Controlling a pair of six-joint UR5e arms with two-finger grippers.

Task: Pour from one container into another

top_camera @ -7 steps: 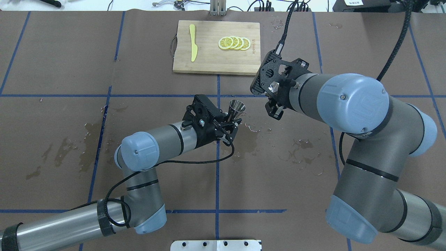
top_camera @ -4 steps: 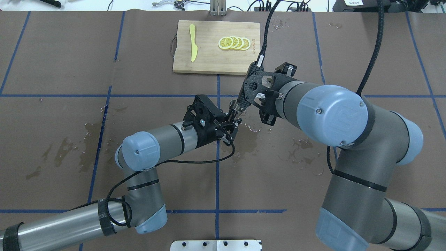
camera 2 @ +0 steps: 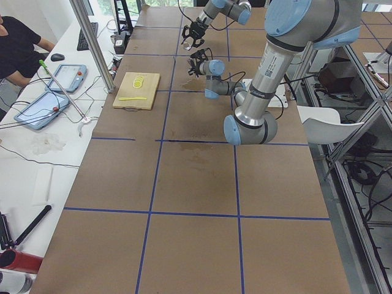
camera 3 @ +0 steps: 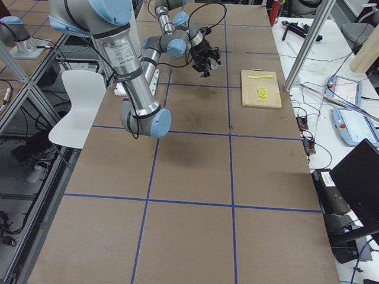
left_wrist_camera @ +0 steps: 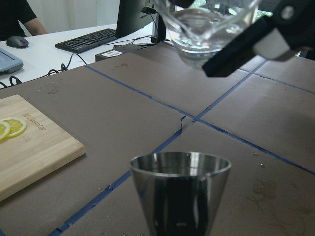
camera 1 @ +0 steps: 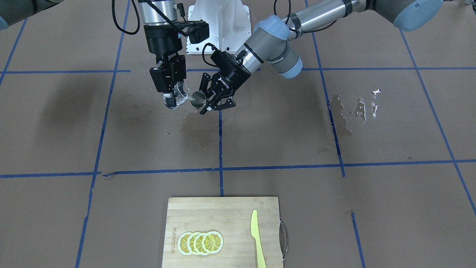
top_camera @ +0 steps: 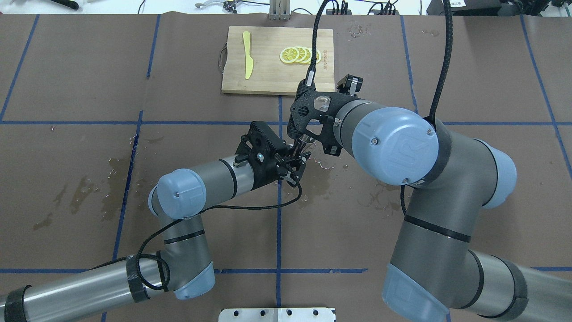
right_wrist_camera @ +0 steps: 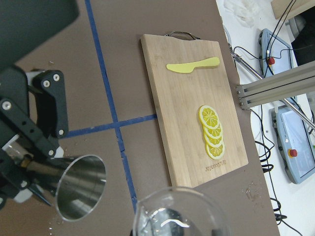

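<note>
A small steel cone-shaped cup (camera 1: pixel 198 99) is held above the table with my left gripper (camera 1: pixel 212 103) shut on its lower part. Its open mouth shows in the left wrist view (left_wrist_camera: pixel 180 169) and in the right wrist view (right_wrist_camera: pixel 81 187). A clear glass (camera 1: pixel 181 96) is tilted with its rim toward the steel cup, and my right gripper (camera 1: pixel 169 99) is shut on it. The glass (left_wrist_camera: pixel 209 24) hangs just above and beyond the cup's mouth. From overhead the right gripper (top_camera: pixel 306 130) covers most of the cup, right beside the left gripper (top_camera: pixel 297 156).
A wooden cutting board (camera 1: pixel 223 216) lies across the table from the robot, with several lemon slices (camera 1: pixel 200 242) and a yellow knife (camera 1: pixel 257 238) on it. Wet patches (camera 1: pixel 357 108) and droplets mark the brown table cover near the grippers.
My right arm has swung left and brought the glass from beside the cutting board up to the steel cup. The left arm and the cup have stayed put.
</note>
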